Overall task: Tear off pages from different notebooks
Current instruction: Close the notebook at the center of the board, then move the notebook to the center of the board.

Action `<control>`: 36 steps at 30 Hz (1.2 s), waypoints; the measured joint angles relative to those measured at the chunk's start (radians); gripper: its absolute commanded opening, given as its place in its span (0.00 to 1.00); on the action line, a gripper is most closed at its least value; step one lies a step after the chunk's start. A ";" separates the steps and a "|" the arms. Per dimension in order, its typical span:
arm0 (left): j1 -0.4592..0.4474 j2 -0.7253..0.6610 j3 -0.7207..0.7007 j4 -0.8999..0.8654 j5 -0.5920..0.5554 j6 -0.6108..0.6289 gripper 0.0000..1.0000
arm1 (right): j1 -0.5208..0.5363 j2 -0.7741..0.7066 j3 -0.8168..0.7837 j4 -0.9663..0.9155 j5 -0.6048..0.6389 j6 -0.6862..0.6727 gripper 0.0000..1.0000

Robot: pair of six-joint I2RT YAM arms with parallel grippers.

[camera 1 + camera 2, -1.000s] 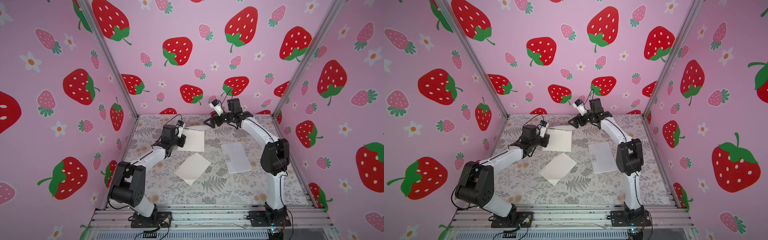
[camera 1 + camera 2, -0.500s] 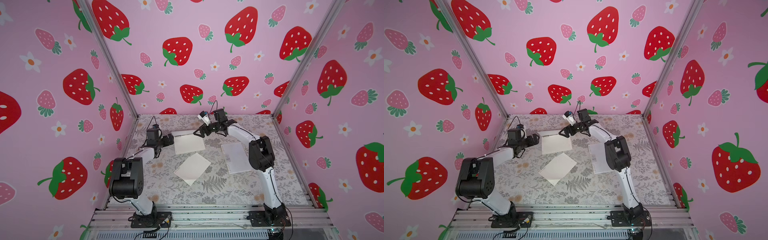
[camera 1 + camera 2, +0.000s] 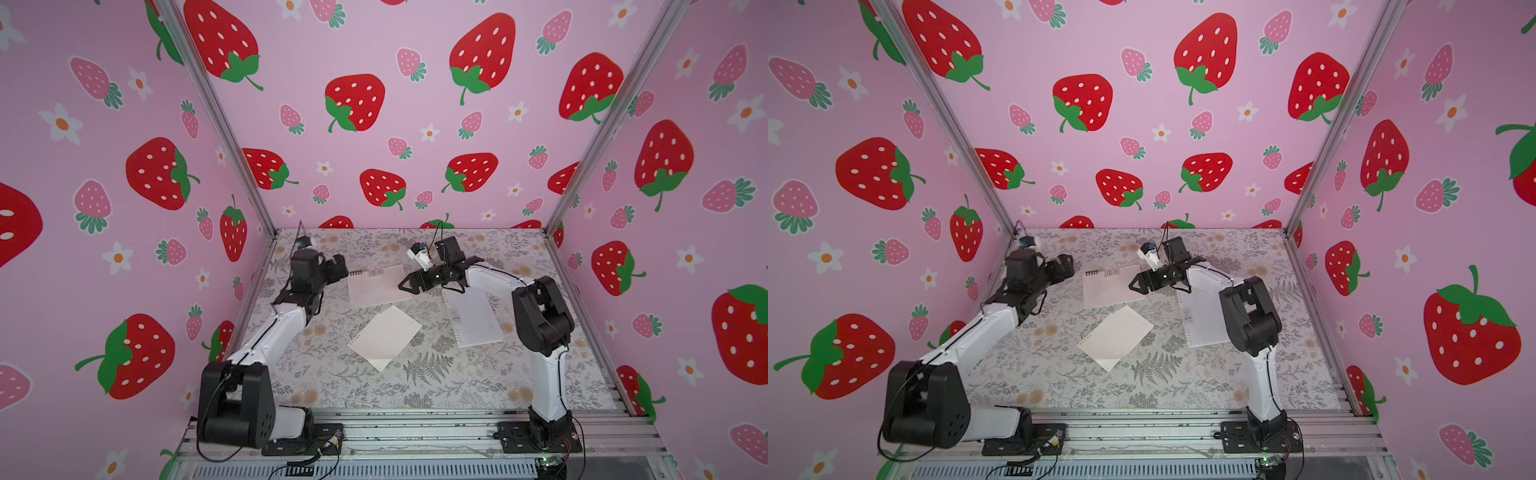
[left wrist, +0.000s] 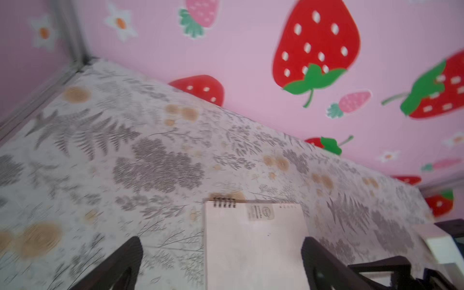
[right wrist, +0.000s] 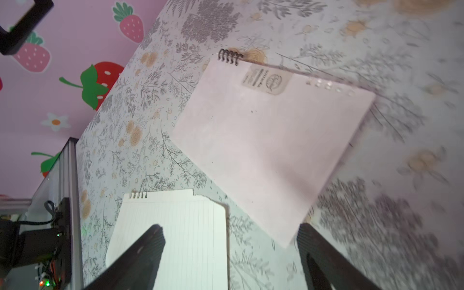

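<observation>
The pale pink notebook (image 3: 376, 286) (image 3: 1109, 287) lies flat at the back middle, its dark coil (image 3: 356, 273) at the far left corner. In front of it lies a lined notebook (image 3: 384, 343) (image 3: 1116, 337) (image 5: 175, 226). My right forearm partly covers the white notebook (image 3: 476, 324) (image 3: 1202, 324). My left gripper (image 3: 338, 268) (image 3: 1065, 266) (image 4: 221, 253) is open just left of the coil, holding nothing. The pink notebook (image 4: 253, 241) shows between its fingers. My right gripper (image 3: 405, 286) (image 3: 1136, 284) (image 5: 231, 227) is open and low over the pink notebook's (image 5: 271, 140) right edge, holding nothing.
The floral table cloth (image 3: 457, 374) is closed in by pink strawberry walls on three sides. Aluminium posts (image 3: 232, 137) stand at the back corners. A metal rail (image 3: 415, 424) with both arm bases runs along the front.
My left gripper has opened and drawn back to the left of the pink notebook's coil corner. My right gripper has come down and toward the front, to the notebook's right edge.
</observation>
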 measured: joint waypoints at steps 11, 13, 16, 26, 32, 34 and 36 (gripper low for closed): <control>-0.407 0.649 0.531 -0.370 -0.114 0.479 0.99 | -0.164 -0.481 -0.432 -0.034 0.523 0.205 1.00; -0.404 0.678 0.532 -0.414 -0.126 0.501 0.99 | -0.186 -0.505 -0.473 -0.054 0.553 0.224 1.00; -0.398 0.699 0.556 -0.435 -0.165 0.515 0.99 | -0.224 -0.520 -0.510 -0.081 0.585 0.244 1.00; -0.277 0.712 0.566 -0.435 -0.183 0.431 0.90 | -0.242 -0.523 -0.515 -0.110 0.597 0.278 1.00; -0.143 0.795 0.705 -0.488 -0.124 0.331 0.98 | -0.242 -0.523 -0.529 -0.136 0.564 0.295 1.00; -0.116 0.794 0.711 -0.500 -0.126 0.309 0.99 | -0.242 -0.523 -0.547 -0.135 0.555 0.300 1.00; -0.115 0.758 0.683 -0.517 -0.144 0.287 0.99 | -0.242 -0.522 -0.564 -0.141 0.554 0.304 0.99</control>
